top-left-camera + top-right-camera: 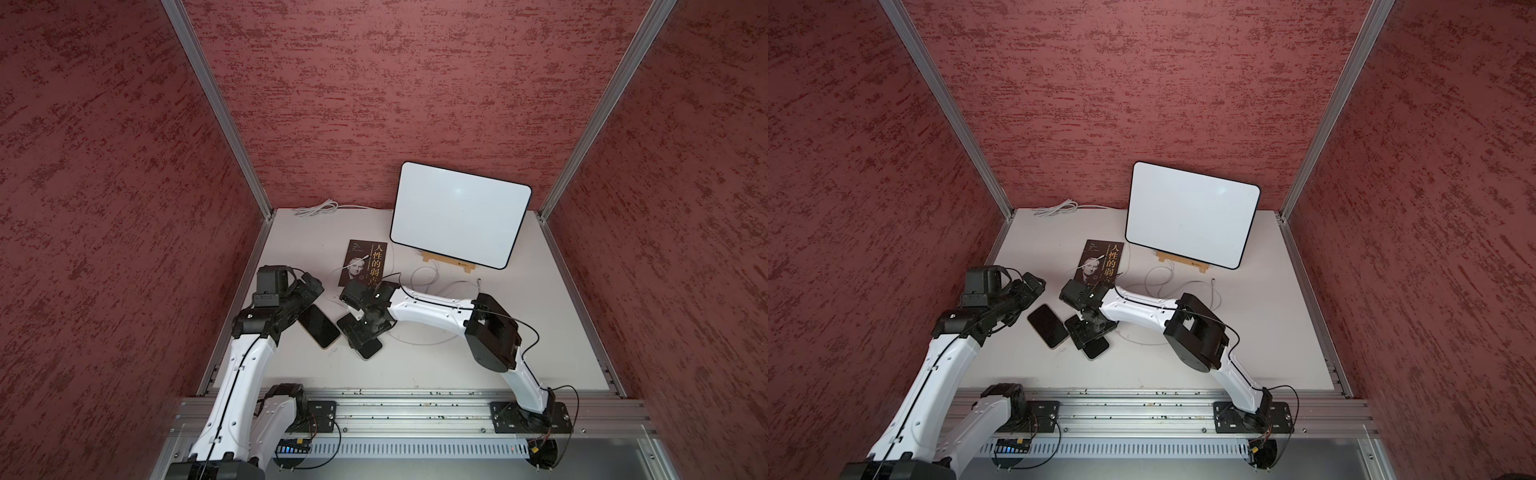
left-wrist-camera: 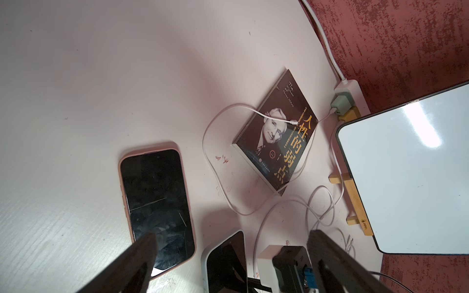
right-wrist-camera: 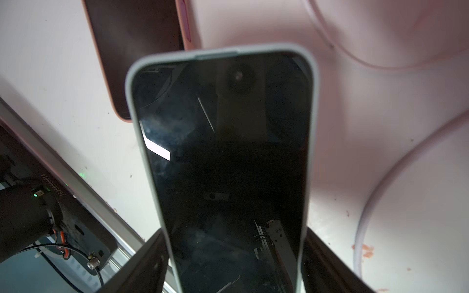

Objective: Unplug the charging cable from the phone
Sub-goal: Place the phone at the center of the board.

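The right fingers [image 3: 148,263] sit against both long edges of the slim black-glass phone in a pale grey rubbery case [image 3: 228,165]. They clamp it across its width a little above the white bench [image 3: 63,83], between the two arms. The left fingers [image 2: 135,263] stand wide apart and hold nothing, above the neighbouring pink-cased phone [image 2: 154,203].

The thin white charging cable [image 3: 358,241] curves over the bench just beside the held phone. Its plug lies free on the book, already out of the phone. The cable looks light and limp, so tugging the cord would likely only have strained it. The short stiff plug body would have been the place to pinch, pulled straight out along the phone's length. The glass is probably slick and easily scratched, the case edges grippier.
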